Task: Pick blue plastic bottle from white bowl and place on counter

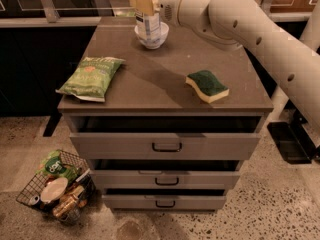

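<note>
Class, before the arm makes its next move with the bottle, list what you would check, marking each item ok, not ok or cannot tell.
1. The gripper is at the upper part of the blue plastic bottle: ok.
2. The bottle stands upright with its base in front of the white bowl: ok.
3. There is bare counter in front of the bowl for the put-down: ok.
4. The green chip bag and the sponge lie apart from the bowl: ok.
5. Cap screwed on: cannot tell, the bottle's top is cut off.

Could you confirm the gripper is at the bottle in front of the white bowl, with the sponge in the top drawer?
The camera view shows the sponge lying on the counter instead; the gripper is at the bottle in front of the white bowl.
</note>
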{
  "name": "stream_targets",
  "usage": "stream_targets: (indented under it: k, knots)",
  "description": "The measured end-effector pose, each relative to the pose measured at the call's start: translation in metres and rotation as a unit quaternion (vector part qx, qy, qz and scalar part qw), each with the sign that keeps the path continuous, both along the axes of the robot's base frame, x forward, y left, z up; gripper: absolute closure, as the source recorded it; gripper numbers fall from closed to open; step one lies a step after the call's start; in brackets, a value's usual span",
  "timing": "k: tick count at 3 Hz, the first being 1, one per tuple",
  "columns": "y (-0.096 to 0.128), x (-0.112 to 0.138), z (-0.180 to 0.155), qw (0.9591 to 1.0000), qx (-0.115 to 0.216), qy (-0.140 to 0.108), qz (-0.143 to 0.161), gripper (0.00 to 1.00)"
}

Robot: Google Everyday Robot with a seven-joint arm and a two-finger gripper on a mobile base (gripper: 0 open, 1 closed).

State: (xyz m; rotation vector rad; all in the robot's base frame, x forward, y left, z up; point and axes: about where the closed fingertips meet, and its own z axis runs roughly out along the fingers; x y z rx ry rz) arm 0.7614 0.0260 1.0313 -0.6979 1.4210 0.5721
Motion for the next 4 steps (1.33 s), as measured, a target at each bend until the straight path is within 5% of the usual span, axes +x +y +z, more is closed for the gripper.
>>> stream_targets:
  k: [3,4]
  knots:
    - [0.007,-0.033,-0.083,0.9978,-0.056,0.035,-0.002,1.0]
    - [-0.002,-0.034,-0.101,0.9979,-0.059,0.028,-0.006,0.86]
